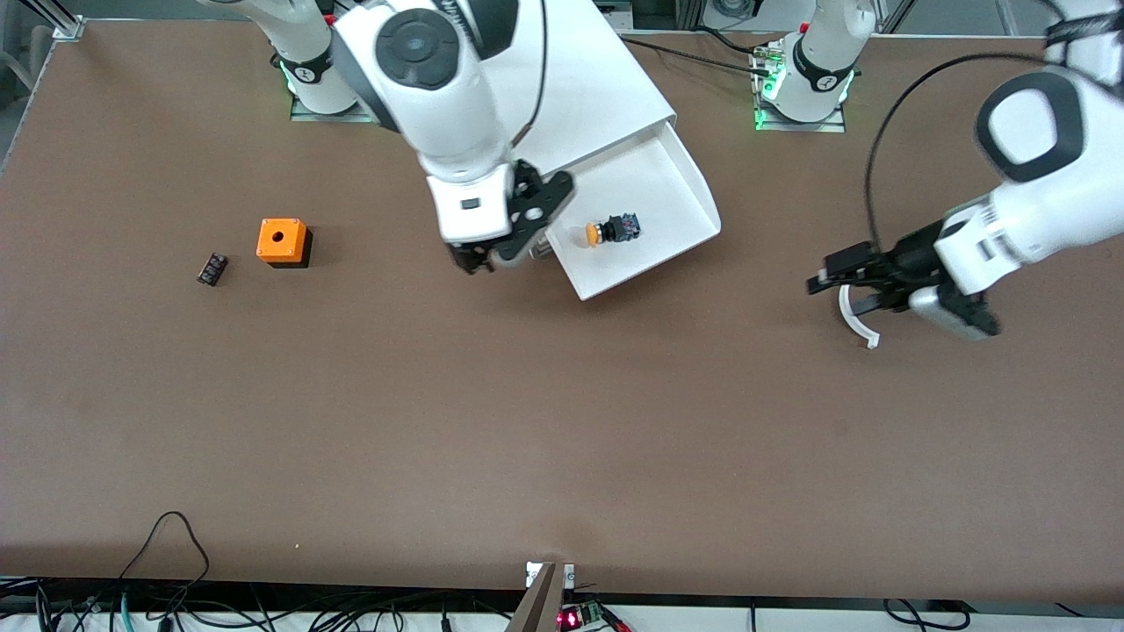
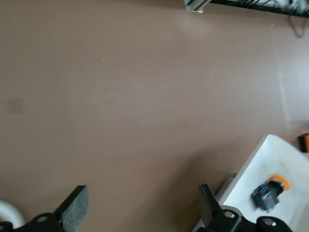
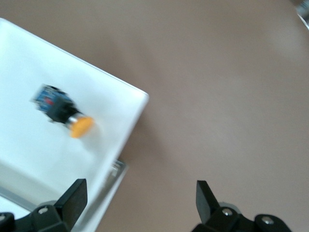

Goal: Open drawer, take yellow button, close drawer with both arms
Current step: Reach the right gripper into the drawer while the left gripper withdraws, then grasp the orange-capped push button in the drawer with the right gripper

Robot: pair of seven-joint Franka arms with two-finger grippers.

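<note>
The white cabinet (image 1: pixel 597 88) stands by the arms' bases. Its top drawer (image 1: pixel 676 175) is pulled out toward the front camera. The button (image 1: pixel 612 230), orange cap on a black body, lies on its side in the drawer. My right gripper (image 1: pixel 479 257) is open and empty, at the drawer's front corner toward the right arm's end. In the right wrist view the right gripper (image 3: pixel 140 198) straddles that drawer (image 3: pixel 48 154) corner, and the button (image 3: pixel 65 113) is apart from it. My left gripper (image 1: pixel 830 283) is open and empty over bare table toward the left arm's end; the left wrist view shows the left gripper (image 2: pixel 142 205), the drawer (image 2: pixel 270 154) and the button (image 2: pixel 270 191).
An orange cube with a hole (image 1: pixel 282 241) and a small black part (image 1: pixel 212 269) lie toward the right arm's end. A white curved piece (image 1: pixel 856 320) hangs by the left gripper. Cables run along the table edge nearest the front camera.
</note>
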